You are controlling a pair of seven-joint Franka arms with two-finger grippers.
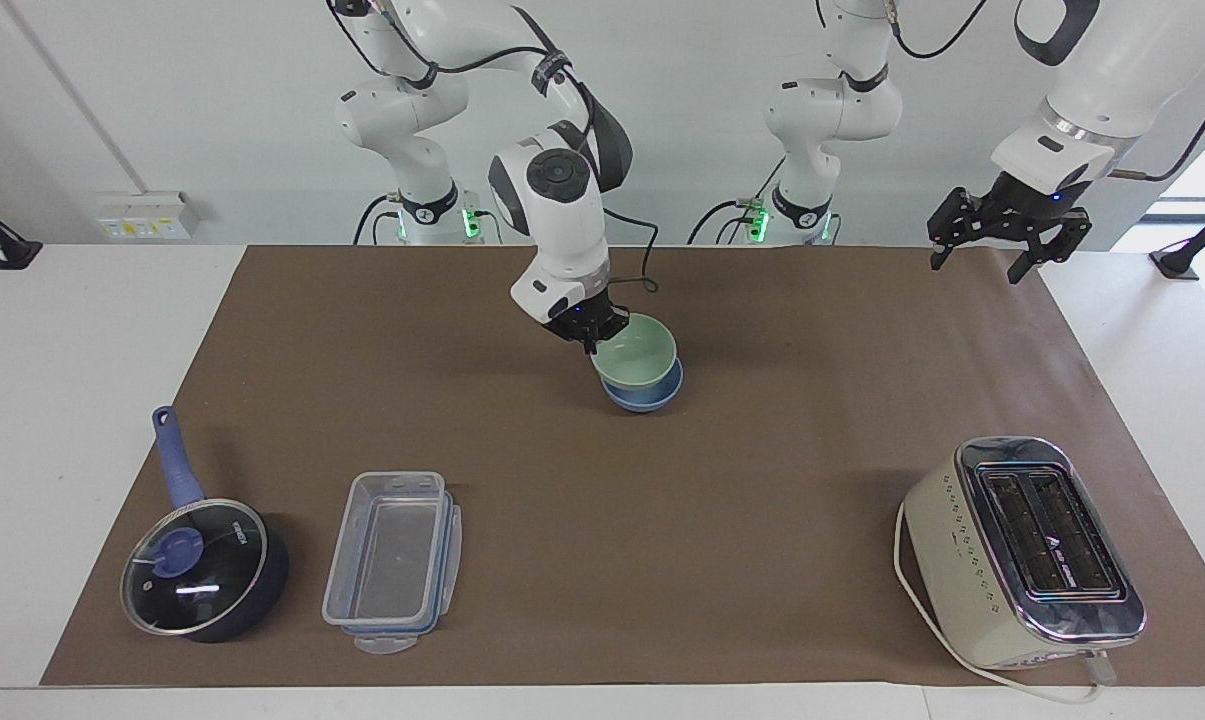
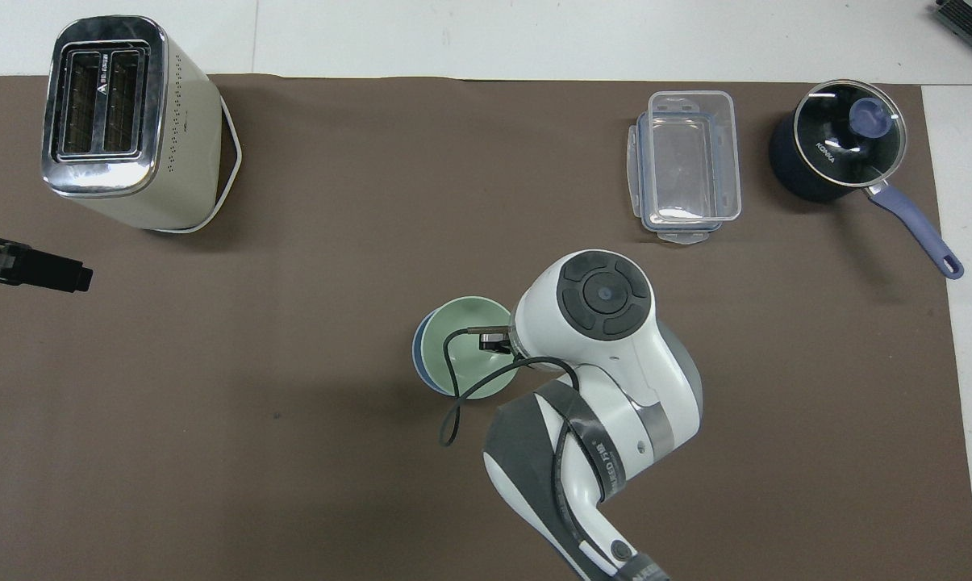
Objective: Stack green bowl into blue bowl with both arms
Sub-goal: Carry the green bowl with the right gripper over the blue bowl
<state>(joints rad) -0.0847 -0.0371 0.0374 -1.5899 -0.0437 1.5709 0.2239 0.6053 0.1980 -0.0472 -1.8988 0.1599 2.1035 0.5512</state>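
Observation:
My right gripper (image 1: 590, 338) is shut on the rim of the green bowl (image 1: 642, 355) at the side toward the right arm's end of the table. It holds the bowl almost level right over the blue bowl (image 1: 650, 399). I cannot tell whether the green bowl's bottom rests on the blue bowl. In the overhead view the green bowl (image 2: 453, 347) covers nearly all of the blue bowl (image 2: 415, 355), and the right wrist hides most of the gripper. My left gripper (image 1: 977, 262) is open and empty, raised over the mat's side edge at the left arm's end, and it waits.
A cream toaster (image 1: 1022, 550) stands far from the robots at the left arm's end. A clear plastic container (image 1: 392, 560) and a dark blue saucepan with a glass lid (image 1: 202, 570) stand far from the robots at the right arm's end.

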